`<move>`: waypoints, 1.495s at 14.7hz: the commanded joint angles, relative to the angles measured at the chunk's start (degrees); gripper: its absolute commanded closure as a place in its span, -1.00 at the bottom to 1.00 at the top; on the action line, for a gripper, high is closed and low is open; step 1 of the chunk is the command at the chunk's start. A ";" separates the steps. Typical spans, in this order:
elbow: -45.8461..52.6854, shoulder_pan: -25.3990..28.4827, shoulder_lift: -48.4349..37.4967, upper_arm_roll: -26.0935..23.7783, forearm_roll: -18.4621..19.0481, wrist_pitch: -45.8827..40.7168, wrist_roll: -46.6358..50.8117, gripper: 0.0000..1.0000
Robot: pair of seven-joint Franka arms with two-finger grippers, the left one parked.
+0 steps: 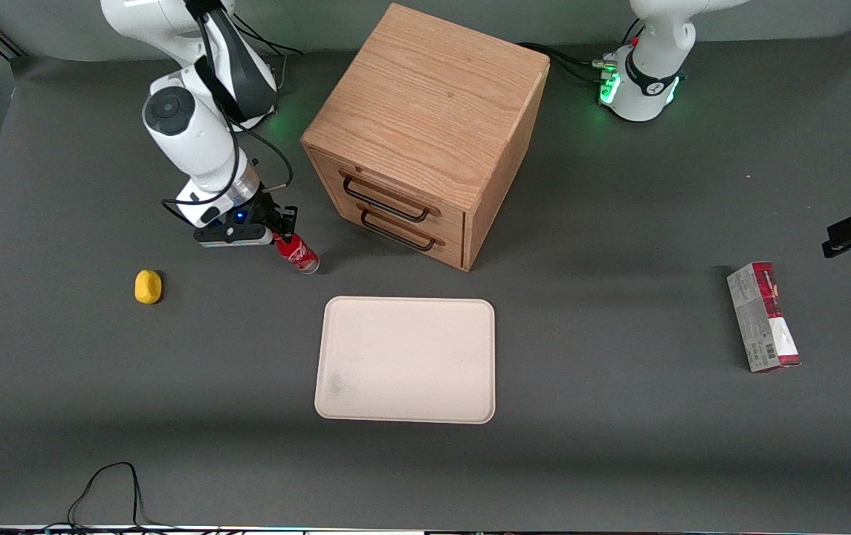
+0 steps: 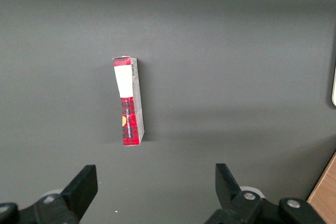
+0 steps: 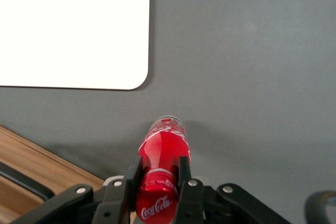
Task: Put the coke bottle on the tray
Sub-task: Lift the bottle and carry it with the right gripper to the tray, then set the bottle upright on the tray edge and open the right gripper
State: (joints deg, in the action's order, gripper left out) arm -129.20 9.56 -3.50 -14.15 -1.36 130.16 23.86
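Note:
The coke bottle [image 1: 297, 252] is small and red with a red cap and a clear base. It hangs tilted in my right gripper [image 1: 282, 230], base toward the tray, well above the grey table. In the right wrist view the black fingers [image 3: 185, 174] are shut on the bottle's neck [image 3: 160, 174], under the cap. The cream-white tray [image 1: 406, 360] lies flat and bare, nearer to the front camera than the bottle; its rounded corner shows in the right wrist view [image 3: 79, 30].
A wooden two-drawer cabinet [image 1: 425, 126] stands close beside the gripper, its edge showing in the right wrist view [image 3: 31, 166]. A yellow lemon-like object [image 1: 148, 287] lies at the working arm's end. A red-and-grey carton [image 1: 762, 316] lies toward the parked arm's end.

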 commanded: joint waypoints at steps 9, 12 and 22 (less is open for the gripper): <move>60.15 -0.07 25.09 0.53 5.93 -40.06 -0.04 1.00; 70.55 1.50 33.88 0.35 6.28 -38.60 0.23 1.00; 67.26 6.87 48.24 0.44 16.91 -16.73 4.53 1.00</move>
State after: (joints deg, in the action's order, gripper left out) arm -61.56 16.39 44.27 -13.45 13.29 110.64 27.13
